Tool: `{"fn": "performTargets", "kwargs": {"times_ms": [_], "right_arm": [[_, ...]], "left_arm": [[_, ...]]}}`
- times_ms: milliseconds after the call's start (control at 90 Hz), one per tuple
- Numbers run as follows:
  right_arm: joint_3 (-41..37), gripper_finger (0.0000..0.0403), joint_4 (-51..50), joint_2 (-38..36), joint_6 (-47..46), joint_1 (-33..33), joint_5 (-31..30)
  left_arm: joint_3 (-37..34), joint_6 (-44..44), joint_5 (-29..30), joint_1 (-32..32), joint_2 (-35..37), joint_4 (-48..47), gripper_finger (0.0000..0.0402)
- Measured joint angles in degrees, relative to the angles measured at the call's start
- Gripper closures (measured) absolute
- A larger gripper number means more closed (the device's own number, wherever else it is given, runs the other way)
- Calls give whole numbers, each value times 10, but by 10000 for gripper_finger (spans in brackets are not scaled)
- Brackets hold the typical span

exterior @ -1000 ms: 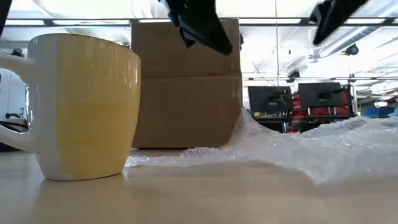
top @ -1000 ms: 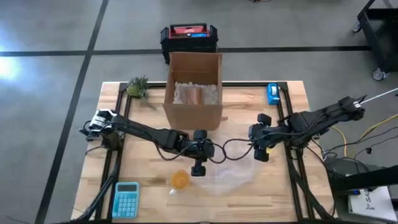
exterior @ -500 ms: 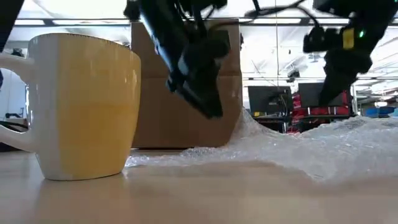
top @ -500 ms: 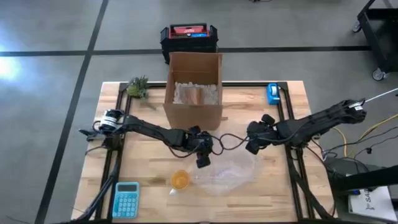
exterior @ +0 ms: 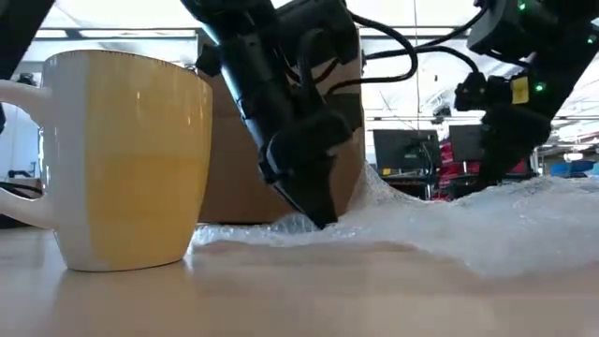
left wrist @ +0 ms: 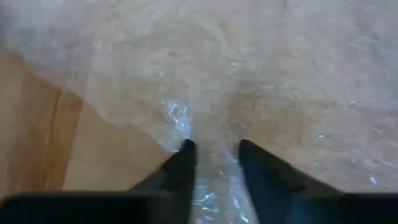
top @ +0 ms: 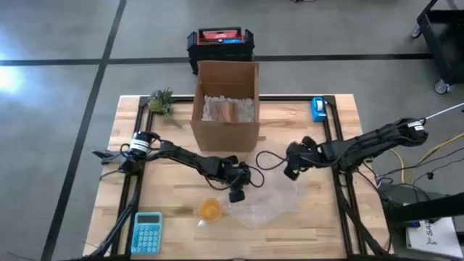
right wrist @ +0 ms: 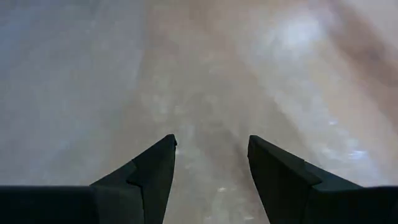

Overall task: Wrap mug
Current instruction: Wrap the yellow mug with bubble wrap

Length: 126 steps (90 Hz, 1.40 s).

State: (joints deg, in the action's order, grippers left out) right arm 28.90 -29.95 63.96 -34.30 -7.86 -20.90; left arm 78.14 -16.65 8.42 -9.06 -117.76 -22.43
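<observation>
A yellow mug (top: pixel 209 210) (exterior: pixel 122 159) stands upright on its base near the table's front edge. Right of it a clear sheet of bubble wrap (top: pixel 267 201) (exterior: pixel 449 225) lies on the wood, rumpled and raised at its right. My left gripper (top: pixel 237 194) (left wrist: pixel 214 149) is down at the wrap's left edge, beside the mug, fingers a little apart. My right gripper (top: pixel 290 172) (right wrist: pixel 211 149) is open, low over the wrap's far right part; whether it touches the wrap I cannot tell. My left gripper has its fingertips (exterior: pixel 321 220) set on the bubble wrap near its left edge (left wrist: pixel 177 118), coming from above and slanting toward the table's right. A puckered ridge of wrap (left wrist: pixel 214 177) lies between the two fingers. The wrap rests on the table.
An open cardboard box (top: pixel 225 109) stands behind the wrap at the table's middle back. A blue calculator (top: pixel 148 232) lies at the front left, a small plant (top: pixel 161 101) at the back left, and a blue tape dispenser (top: pixel 317 109) at the back right.
Both grippers have come down from well above the table. My left gripper has dropped onto the wrap's left edge beside the mug. My right gripper has sunk toward the wrap's far right part and shifted a little toward the table's left. The mug has stayed put.
</observation>
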Motion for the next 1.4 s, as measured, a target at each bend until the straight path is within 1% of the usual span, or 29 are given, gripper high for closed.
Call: {"fn": "performTargets", "kwargs": {"times_ms": [44, 200, 378, 456, 511, 578, 644, 733, 800, 856, 1033, 1144, 1211, 1300, 1400], "right_arm": [[-5, 217, 7, 0, 8, 0, 4], [-21, 217, 20, 0, -1, 0, 4], [-34, 217, 24, 0, -66, 0, 6], [-42, 217, 24, 0, -89, 0, 17], [-49, 217, 24, 0, -122, 0, 21], [-58, 217, 24, 0, -168, 0, 28], [-66, 217, 24, 0, -206, -1, 49], [-76, 217, 26, -1, -237, -4, 75], [-84, 217, 28, -2, -259, -9, 76], [-88, 217, 28, -2, -276, -11, 76], [-77, 217, 19, -2, -278, -11, 87], [-53, 217, 11, 0, -254, -11, 105], [-36, 217, 17, -1, -240, -12, 97], [-24, 217, 16, -1, -226, -12, 88], [-20, 217, 20, -1, -223, -12, 87]], "left_arm": [[-2, 9, 0, 0, 9, -7, 387], [11, 44, 16, -10, 71, -26, 398], [16, 87, 16, -19, 146, -34, 401], [15, 99, 16, -20, 176, -43, 401], [15, 109, 18, -21, 196, -45, 401], [15, 124, 17, -24, 213, -55, 401], [15, 142, 16, -28, 226, -64, 401], [15, 169, 16, -33, 250, -82, 401], [15, 188, 21, -33, 267, -92, 401], [15, 199, 41, -33, 279, -104, 401], [15, 243, 98, -30, 308, -155, 401], [15, 304, 139, -31, 316, -169, 402], [18, 347, 165, -30, 324, -168, 402], [40, 388, 181, -28, 329, -165, 402], [71, 415, 181, -28, 333, -168, 402]]}}
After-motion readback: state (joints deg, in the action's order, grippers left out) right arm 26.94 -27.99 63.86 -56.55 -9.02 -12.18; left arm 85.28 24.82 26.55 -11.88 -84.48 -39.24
